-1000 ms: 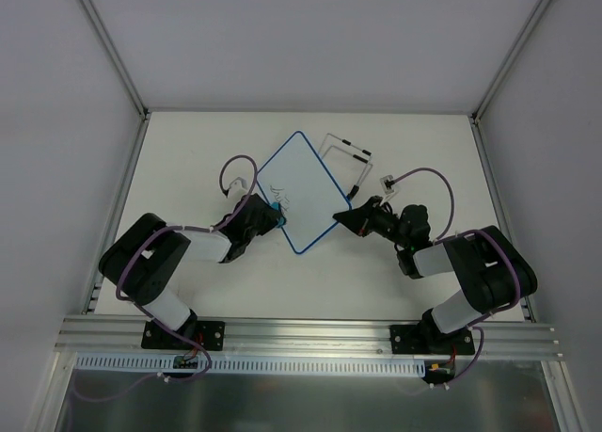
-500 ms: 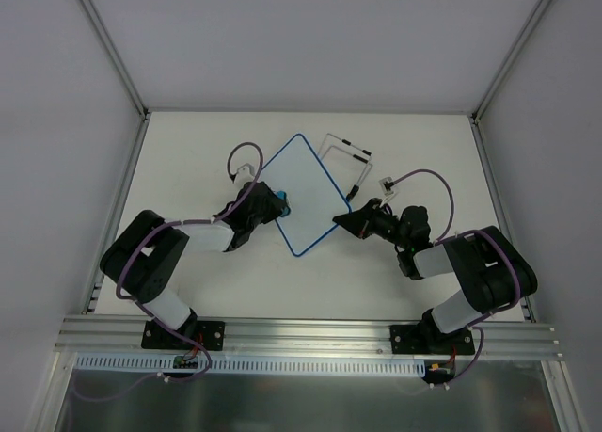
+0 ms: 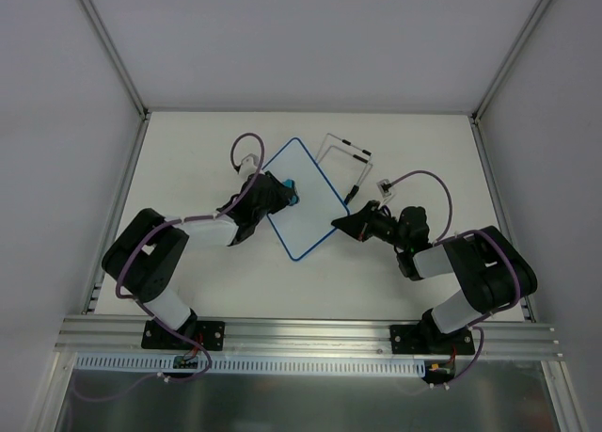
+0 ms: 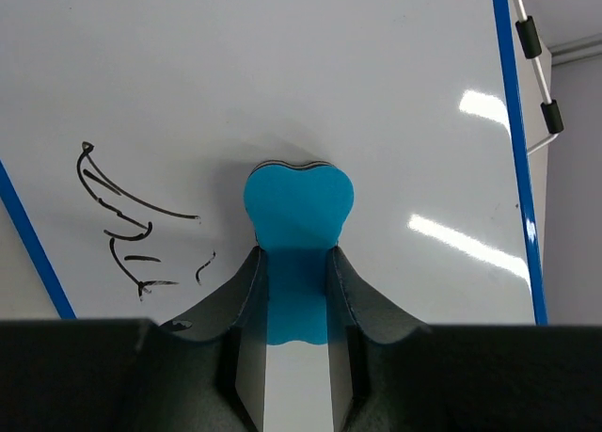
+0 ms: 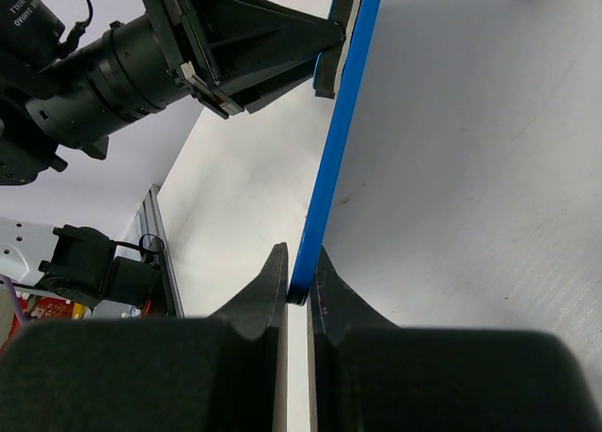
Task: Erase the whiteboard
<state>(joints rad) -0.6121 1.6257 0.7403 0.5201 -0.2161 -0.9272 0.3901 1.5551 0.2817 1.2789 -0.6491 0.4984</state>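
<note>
Right wrist: whiteboard (image 5: 336,140) within end effector (image 5: 299,264)

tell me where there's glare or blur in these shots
Left wrist view: two bright glare streaks on the whiteboard right of the eraser, marker strokes crisp, left pincer dark and soft at the bottom. Right wrist view: right pincer blurred up close, the board's blue rim sharper farther up. Top external view: even light, no glare.
</note>
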